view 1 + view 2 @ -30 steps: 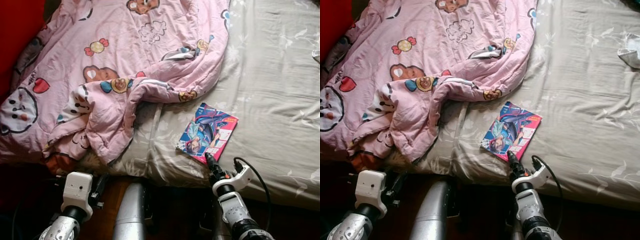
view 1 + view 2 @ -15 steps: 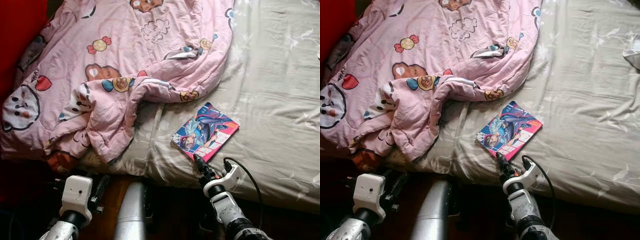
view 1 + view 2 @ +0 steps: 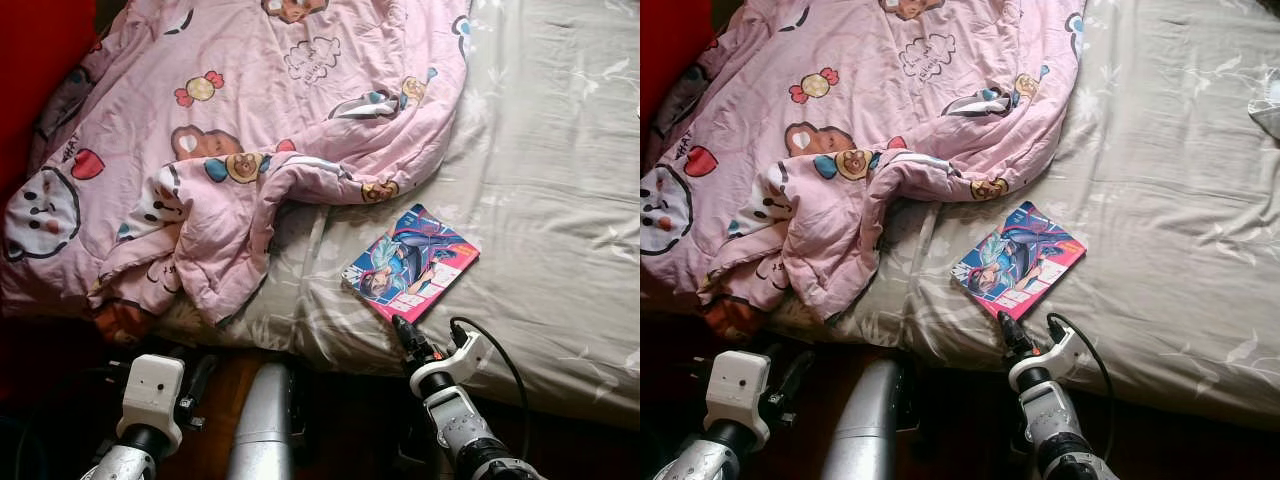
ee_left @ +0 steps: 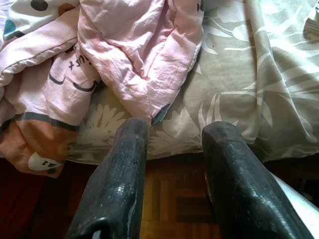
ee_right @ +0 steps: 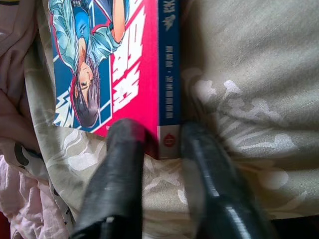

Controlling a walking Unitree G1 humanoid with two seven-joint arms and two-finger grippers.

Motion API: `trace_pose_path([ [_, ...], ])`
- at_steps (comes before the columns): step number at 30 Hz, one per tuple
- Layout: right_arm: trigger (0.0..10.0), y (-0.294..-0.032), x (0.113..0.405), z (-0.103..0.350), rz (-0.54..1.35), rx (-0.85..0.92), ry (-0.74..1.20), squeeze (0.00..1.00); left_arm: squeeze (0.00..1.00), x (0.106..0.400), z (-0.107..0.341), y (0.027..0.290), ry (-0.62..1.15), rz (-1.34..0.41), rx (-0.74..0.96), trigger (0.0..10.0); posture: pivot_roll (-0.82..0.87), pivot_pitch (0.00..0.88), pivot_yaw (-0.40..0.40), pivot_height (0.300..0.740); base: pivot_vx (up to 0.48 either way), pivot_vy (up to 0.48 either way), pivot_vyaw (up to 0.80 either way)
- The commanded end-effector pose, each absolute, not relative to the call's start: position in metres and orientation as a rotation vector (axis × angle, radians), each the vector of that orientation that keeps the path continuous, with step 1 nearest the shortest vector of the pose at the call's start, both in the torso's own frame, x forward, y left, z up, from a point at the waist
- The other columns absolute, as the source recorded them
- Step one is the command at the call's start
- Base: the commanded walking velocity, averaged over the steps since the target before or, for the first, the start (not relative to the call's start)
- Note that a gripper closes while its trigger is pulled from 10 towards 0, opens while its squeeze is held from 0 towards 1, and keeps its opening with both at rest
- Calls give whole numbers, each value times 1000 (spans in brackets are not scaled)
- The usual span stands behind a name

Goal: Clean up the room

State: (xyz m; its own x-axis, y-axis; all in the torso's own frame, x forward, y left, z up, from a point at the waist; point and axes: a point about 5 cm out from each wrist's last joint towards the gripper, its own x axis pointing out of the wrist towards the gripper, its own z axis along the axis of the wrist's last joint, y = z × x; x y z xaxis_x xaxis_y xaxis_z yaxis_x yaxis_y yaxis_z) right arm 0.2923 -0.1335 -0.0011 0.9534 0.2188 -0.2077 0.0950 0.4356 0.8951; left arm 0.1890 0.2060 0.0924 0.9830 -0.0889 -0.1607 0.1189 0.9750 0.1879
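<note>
Looking down over the bed (image 3: 560,200), I saw its grey leaf-print sheet running well beyond both my arms. The pink cartoon quilt (image 3: 230,130) lay bunched over the far-left part, its folded edge hanging off the mattress just ahead of my left gripper (image 4: 172,137). That gripper hung low by the bed's edge over the wood floor (image 4: 164,199), fingers parted with nothing between them and touching nothing.

My right gripper (image 5: 149,137) sat at the near edge of the mattress, tips right at the near corner of the comic book (image 3: 410,262). The fingers (image 5: 122,164) were narrowly apart, straddling the book's corner at the spine end; I could not tell whether they pinched it or just touched it.

The book lay flat on the sheet, cover up, red and blue with a drawn figure, turned at an angle to the bed edge. It was directly ahead of the right gripper, beside the quilt but apart from it.
</note>
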Motion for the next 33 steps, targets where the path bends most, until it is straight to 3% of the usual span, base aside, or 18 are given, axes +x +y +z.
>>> trace_pose_path([
  [1,0,-130,282,-11,54,1145,353,0,0,183,83,212,204,-90,203,10000,274,495,118,634,0,0,0],
  [13,0,-145,288,-6,30,1113,313,0,0,196,75,206,195,-79,190,10000,234,463,91,634,0,0,0],
  [21,0,-162,300,7,-1,1033,239,0,0,218,61,203,192,-55,177,10000,149,358,43,634,0,0,0],
  [22,4000,-165,304,14,26,983,206,0,0,226,59,202,182,-55,172,10000,117,322,28,634,0,0,0],
  [23,4000,-165,304,14,26,983,206,0,0,226,59,202,182,-55,172,10000,117,322,28,634,0,0,0],
  [24,10000,-167,309,20,54,936,175,0,0,235,58,201,172,-53,167,10000,95,297,20,634,0,0,0],
  [28,10000,-177,313,33,110,800,101,0,0,256,56,195,144,-36,139,10000,56,243,4,634,0,0,0],
  [33,10000,-197,311,43,-24,590,31,0,0,271,53,186,140,-50,122,10000,-22,167,1,634,0,0,0],
])
